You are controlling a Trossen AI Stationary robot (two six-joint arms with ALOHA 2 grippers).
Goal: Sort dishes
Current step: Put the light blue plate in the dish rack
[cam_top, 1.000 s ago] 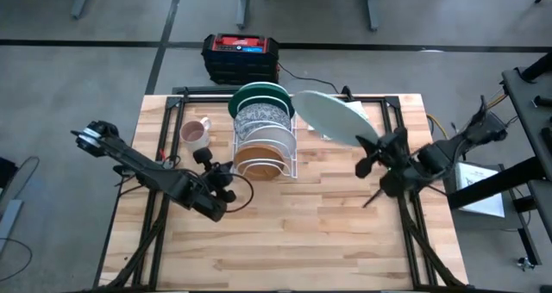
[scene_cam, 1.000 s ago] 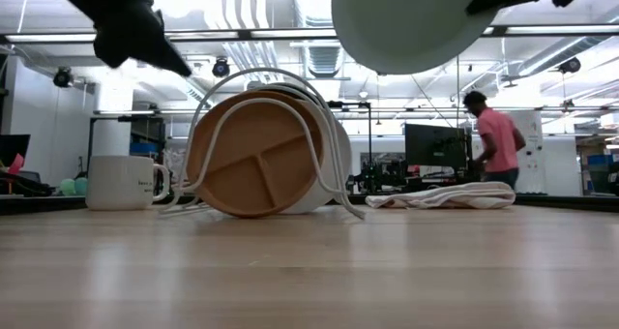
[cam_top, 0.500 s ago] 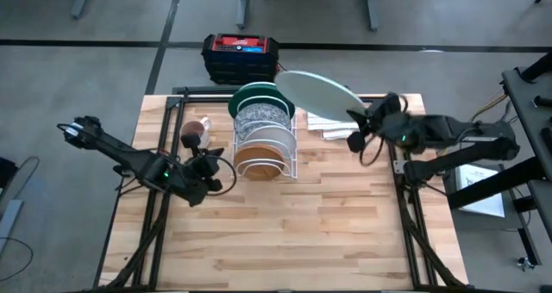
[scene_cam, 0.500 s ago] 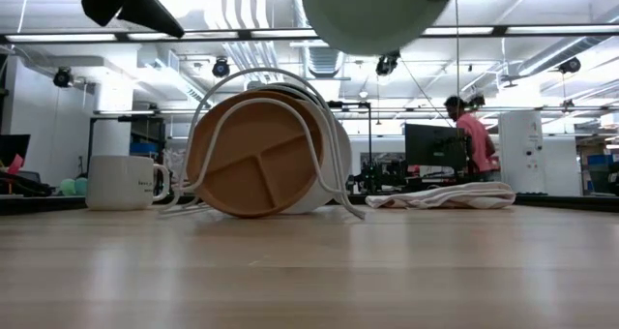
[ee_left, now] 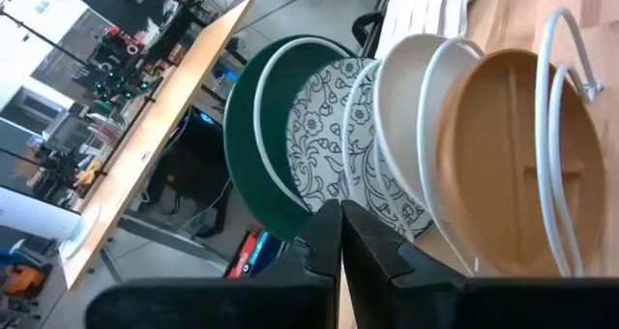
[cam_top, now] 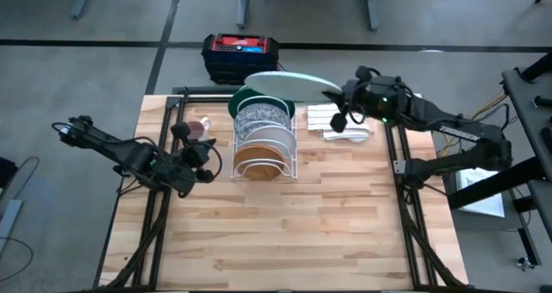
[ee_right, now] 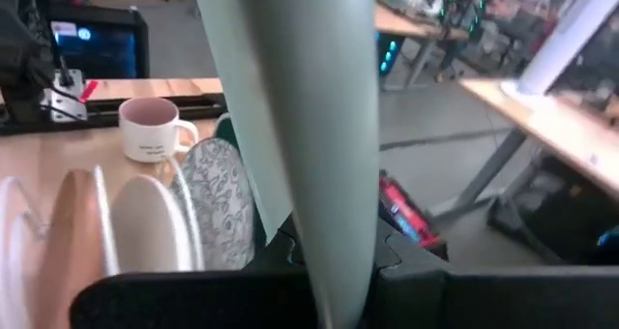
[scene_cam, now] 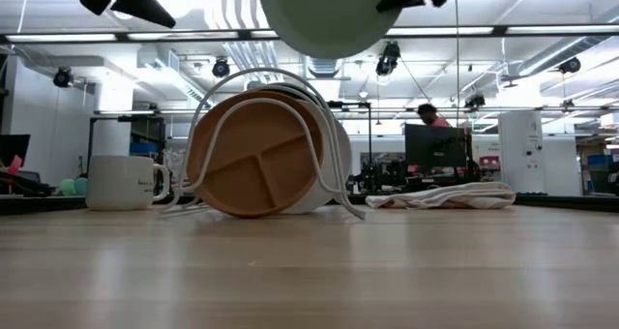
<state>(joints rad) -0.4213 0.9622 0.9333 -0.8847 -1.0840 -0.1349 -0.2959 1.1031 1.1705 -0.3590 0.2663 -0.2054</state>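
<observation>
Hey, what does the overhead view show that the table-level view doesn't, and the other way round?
Only the overhead view shows the red-and-black box on the floor. Only the table-level view shows the tan plate's dividers and a person far behind. Both show the pale green plate held above the rack by the right pincer.

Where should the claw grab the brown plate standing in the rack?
Pinch the tan-brown plate by its top rim, coming down from above. It stands on edge in the wire rack; wire loops cross its face and the white plate sits close behind, so probably only the top is free.
</observation>
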